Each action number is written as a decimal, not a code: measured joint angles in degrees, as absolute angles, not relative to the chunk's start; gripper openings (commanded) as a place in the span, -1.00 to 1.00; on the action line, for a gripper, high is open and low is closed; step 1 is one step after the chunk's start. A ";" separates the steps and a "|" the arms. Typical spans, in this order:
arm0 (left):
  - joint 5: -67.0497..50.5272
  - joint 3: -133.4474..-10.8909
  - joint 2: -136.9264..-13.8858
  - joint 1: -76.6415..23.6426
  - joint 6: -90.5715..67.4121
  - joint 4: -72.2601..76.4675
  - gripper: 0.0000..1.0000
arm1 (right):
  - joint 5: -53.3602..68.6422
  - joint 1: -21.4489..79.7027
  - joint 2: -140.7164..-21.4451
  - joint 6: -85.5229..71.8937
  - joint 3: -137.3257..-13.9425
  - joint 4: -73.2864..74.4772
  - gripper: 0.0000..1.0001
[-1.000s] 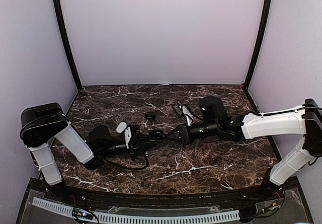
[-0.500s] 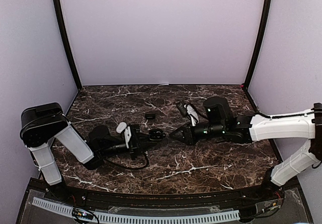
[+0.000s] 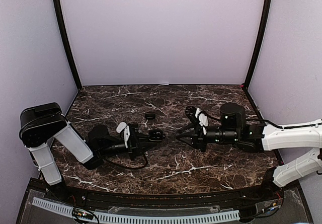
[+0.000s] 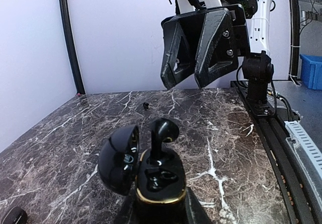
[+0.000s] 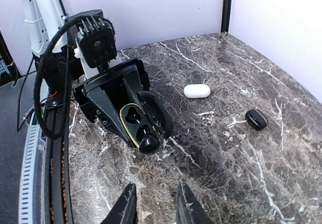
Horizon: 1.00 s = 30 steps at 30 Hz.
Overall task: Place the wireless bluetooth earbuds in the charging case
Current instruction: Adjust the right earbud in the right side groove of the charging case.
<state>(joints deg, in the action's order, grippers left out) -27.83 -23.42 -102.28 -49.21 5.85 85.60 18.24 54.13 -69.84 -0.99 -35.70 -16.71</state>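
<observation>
1. L claw (image 3: 147, 140): clamped on the open black case (image 4: 156, 181), held low over mid counter (image 3: 201, 168). The lid (image 4: 119, 158) hangs off to one side. Treat this grip as your fixture.

2. R claw (image 5: 156, 205): jaws apart, nothing between them. It faces the case from the R side, tips near but clear of it.

3. Bud (image 4: 163, 132) pos.: one black bud stands at the end of the case nearest the R claw, its head proud of the gold rim. It looks not fully seated. The socket beside it appears empty.

4. Key relation (ref. R wrist view): the bud lies straight ahead of the R claw, approx. centred over the gap between its tips. The bud's long axis runs stem-in, head-out, tilted toward the R claw. The L arm is occupied, so the R arm does any pressing.

5. Next move (judgement): push the head along that axis, not across it. A side load could tip the bud out over the rim or twist the case in the L claw.

6. Also on the counter: a white case (image 5: 197, 90) and a small black item (image 5: 256, 119), both well apart from the claws. You can't tell from here what the black item is.
</observation>
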 measured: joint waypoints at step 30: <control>-45.93 -21.15 -97.08 -42.89 5.17 76.38 -0.83 | 27.20 55.72 -80.51 30.65 -41.91 -14.92 -0.63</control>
